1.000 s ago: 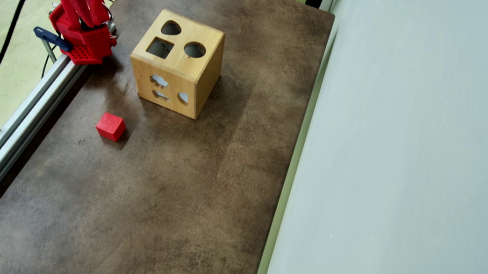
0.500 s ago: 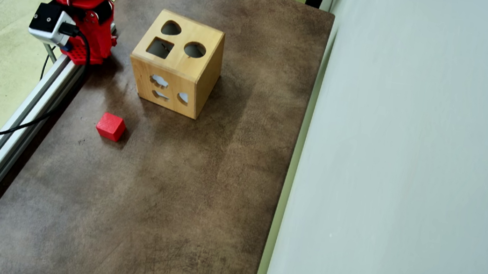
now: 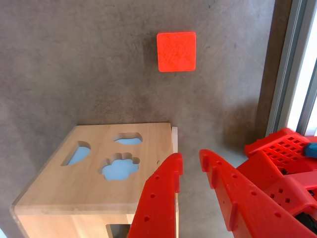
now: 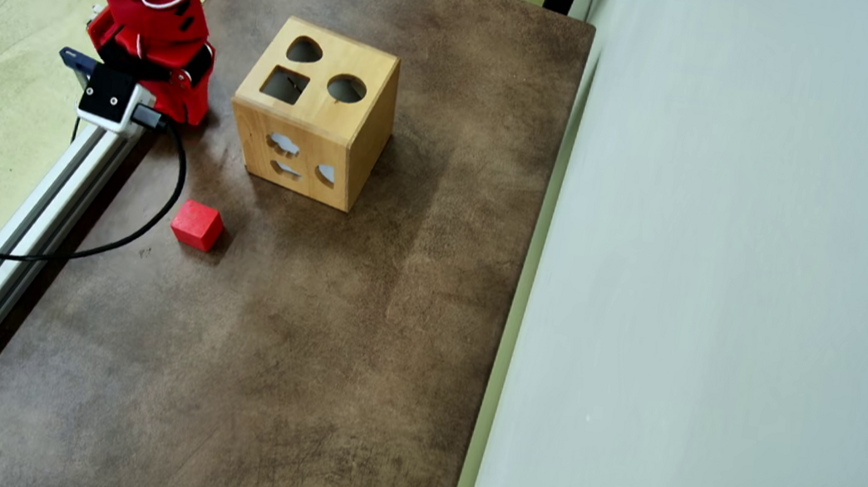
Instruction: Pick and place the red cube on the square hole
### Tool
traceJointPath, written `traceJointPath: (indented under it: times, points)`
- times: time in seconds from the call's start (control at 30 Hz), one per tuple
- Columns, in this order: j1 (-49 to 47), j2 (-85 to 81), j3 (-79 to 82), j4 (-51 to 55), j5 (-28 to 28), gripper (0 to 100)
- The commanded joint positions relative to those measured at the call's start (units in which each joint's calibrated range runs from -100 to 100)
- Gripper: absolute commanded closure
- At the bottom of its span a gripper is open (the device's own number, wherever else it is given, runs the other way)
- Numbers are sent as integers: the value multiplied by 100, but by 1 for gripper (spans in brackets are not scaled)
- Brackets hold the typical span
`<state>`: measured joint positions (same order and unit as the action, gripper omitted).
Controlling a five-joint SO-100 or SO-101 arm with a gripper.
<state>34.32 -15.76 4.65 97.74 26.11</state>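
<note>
The red cube (image 4: 196, 225) lies on the brown table, in front of and left of the wooden box (image 4: 315, 112) in the overhead view. The square hole (image 4: 285, 84) is a dark cutout on the box's top face, beside a round and a heart-like hole. The red arm (image 4: 147, 13) is folded at the table's far left corner, next to the box. In the wrist view my gripper (image 3: 190, 157) is open a little and empty, just right of the box (image 3: 94, 183). The cube (image 3: 176, 51) lies well ahead of it, clear of the fingertips.
An aluminium rail (image 4: 5, 254) runs along the table's left edge, with a black cable (image 4: 151, 223) curving onto the table near the cube. A pale wall (image 4: 726, 315) borders the right side. The box's side face has several shaped holes (image 3: 120, 167).
</note>
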Motion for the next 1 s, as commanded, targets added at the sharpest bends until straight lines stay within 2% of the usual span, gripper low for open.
traceJointPath:
  times: [0.0, 0.23, 0.47, 0.67, 0.97]
  points:
    - [23, 77, -36, -31, 44, 94]
    - [31, 77, 161, -31, 54, 94]
    - [357, 1, 590, -80, 488, 94]
    - [662, 77, 626, -803, 557, 94]
    - [662, 86, 805, -1125, 601, 94]
